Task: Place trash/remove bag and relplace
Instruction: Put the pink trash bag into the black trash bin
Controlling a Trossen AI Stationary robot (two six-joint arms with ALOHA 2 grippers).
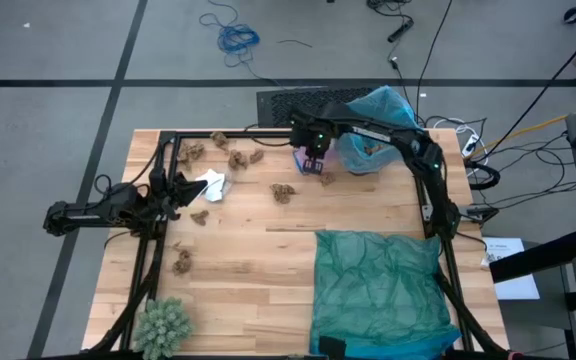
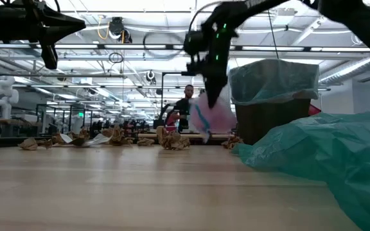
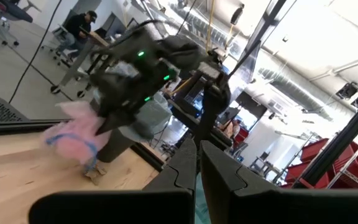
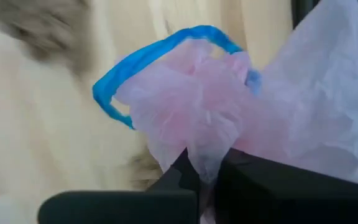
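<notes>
Teal-green bag (image 1: 378, 285): spread flat over the near right corner of the table (image 1: 258, 255). It is no part of the trash and is to go into the bin as the new liner.

Green spiky ball (image 1: 163, 325): set at the near left corner; not trash.

Brown paper lumps (image 1: 282, 192): scattered over the left half and centre of the table, most of them toward the far edge, with one (image 1: 181, 262) nearer the left edge. Judged very light, soft and crushable; a pinch across the middle of a lump should suffice.

White scrap (image 1: 211, 184): lying just beside the left gripper, toward the left edge. Judged thin and limp; best taken at a raised fold.

Left gripper (image 1: 174, 192): held over the left side of the table, fingers clenched on nothing.

Right gripper (image 1: 313, 158): positioned near the far edge, just beside the bin; fingers clamped on the pink wad.

Pink wad (image 4: 197, 118): hanging from the right gripper, clear of the table in the low view. It is thin, crinkled film with a blue loop at its top; judged nearly weightless, floppy and slippery. A bunched fold is to be gripped, not a single layer.

Bin (image 2: 268, 119): standing at the far right of the table.

Sky-blue bag (image 1: 378, 135): lining the bin, its rim folded over the top. Judged thin and easily torn; it is to be gathered at the rim.
</notes>
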